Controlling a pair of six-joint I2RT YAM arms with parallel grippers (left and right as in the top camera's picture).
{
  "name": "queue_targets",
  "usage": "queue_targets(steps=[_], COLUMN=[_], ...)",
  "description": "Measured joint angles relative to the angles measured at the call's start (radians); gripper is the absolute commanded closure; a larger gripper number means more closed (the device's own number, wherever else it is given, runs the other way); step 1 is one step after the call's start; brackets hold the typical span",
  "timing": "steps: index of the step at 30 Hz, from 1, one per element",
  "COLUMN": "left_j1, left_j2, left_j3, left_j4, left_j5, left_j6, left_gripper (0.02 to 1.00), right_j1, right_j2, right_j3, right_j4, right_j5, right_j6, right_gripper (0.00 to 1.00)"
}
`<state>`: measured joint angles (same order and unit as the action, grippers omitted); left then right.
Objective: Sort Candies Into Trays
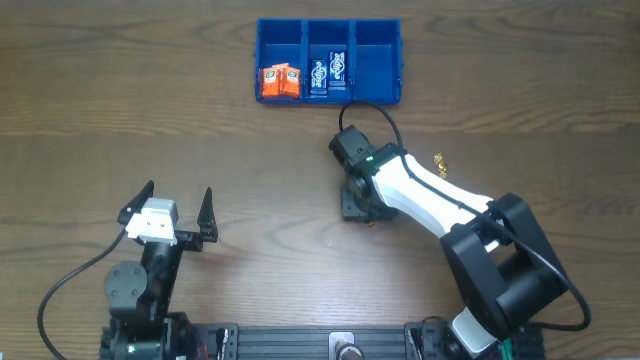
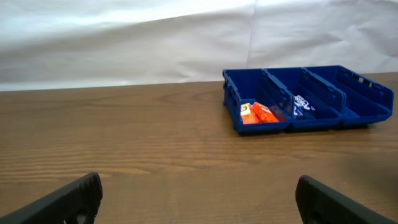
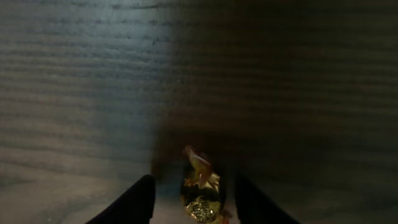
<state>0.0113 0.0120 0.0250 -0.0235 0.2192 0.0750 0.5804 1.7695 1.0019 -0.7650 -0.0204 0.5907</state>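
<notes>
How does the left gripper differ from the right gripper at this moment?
The left gripper is spread wide and empty; the right gripper has a gold candy inside its narrower gap. The left gripper faces the blue tray from afar; the right gripper points down at the table. Both are open.

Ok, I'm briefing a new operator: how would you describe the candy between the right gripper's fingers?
On the wooden table, below the blue tray in the top view, the right gripper points down. The candy lies between its fingers, wrapped in gold foil, unlike the orange candies and blue-white candies in the tray.
</notes>
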Motion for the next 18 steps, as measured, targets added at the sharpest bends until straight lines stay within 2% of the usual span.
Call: queue_targets(steps=[5, 13, 18], left_j1=[0.0, 0.0, 0.0], left_j2=[0.0, 0.0, 0.0], left_j3=[0.0, 0.0, 0.0], left_j4=[0.0, 0.0, 0.0], left_j5=[0.0, 0.0, 0.0], left_j6=[0.0, 0.0, 0.0], left_gripper=[0.02, 0.02, 0.02], right_j1=[0.0, 0.0, -0.035], right_j2=[0.002, 0.003, 0.004], right_j3=[-0.01, -0.003, 0.196], right_j4=[0.0, 0.006, -0.135], right_j5=[0.01, 0.018, 0.091], right_j6=[0.007, 0.005, -0.01], right_gripper=[0.801, 0.879, 0.895])
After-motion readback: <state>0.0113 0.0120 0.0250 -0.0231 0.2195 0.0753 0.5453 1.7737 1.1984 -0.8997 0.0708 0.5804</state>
